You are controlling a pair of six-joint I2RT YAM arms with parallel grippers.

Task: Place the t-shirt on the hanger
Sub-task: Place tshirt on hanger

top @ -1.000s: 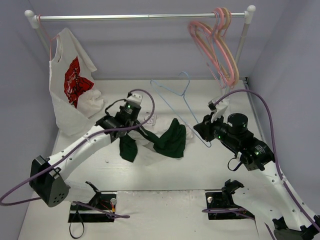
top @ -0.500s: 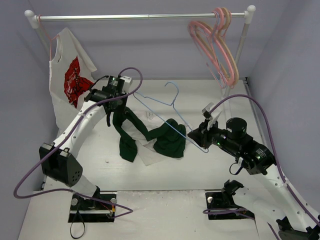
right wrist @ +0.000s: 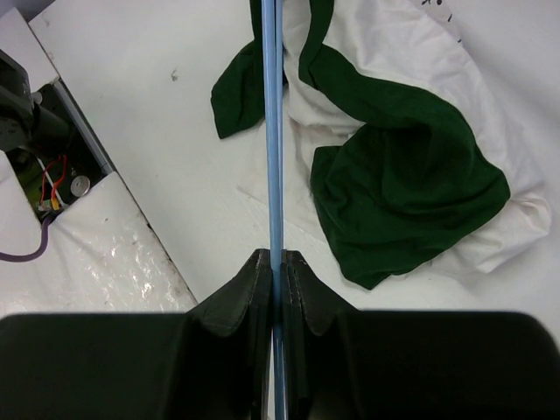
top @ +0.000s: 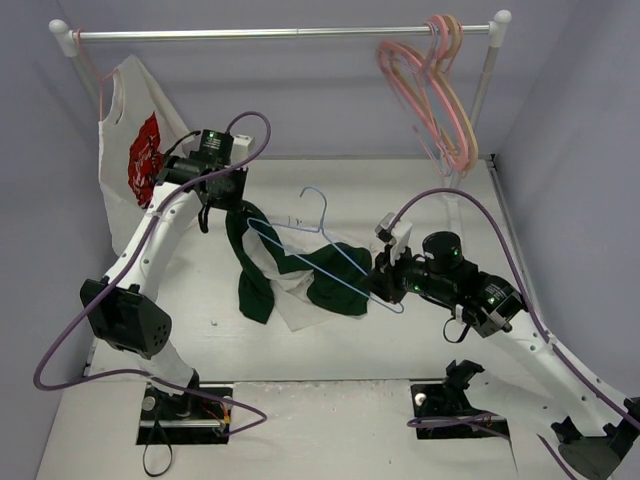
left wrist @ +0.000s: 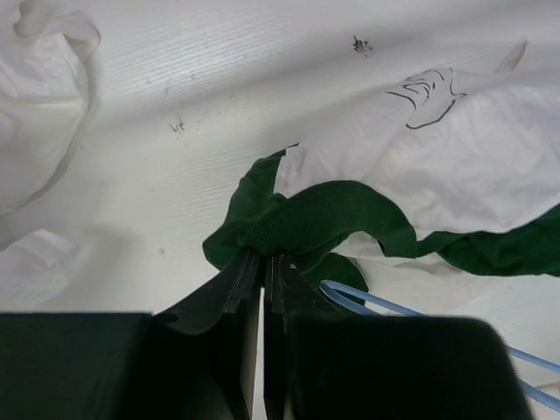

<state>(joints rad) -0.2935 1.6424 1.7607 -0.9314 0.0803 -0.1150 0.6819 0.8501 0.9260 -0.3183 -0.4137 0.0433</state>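
The t-shirt point(top: 300, 278), white with dark green sleeves, lies crumpled mid-table, its green collar pulled up off the surface. My left gripper point(top: 228, 207) is shut on that collar trim; in the left wrist view the jaws point(left wrist: 262, 256) pinch the green band of the t-shirt point(left wrist: 455, 166). The thin light-blue hanger point(top: 323, 215) slants above the shirt, hook toward the back. My right gripper point(top: 381, 287) is shut on its lower right end. The right wrist view has the hanger point(right wrist: 272, 131) running straight out from the gripper point(right wrist: 274, 259) over the t-shirt point(right wrist: 402, 192). A bit of hanger point(left wrist: 376, 302) shows below the collar.
A white shirt with a red graphic point(top: 140, 170) hangs at the left end of the rail point(top: 280, 33). Pink hangers point(top: 435, 90) hang at its right end. Grey walls close in both sides. The arms' base plates point(top: 185, 415) sit at the near edge.
My left arm has lifted the green collar up and toward the back left. The right gripper has carried the hanger leftward, so its far end now reaches over the shirt near the raised collar.
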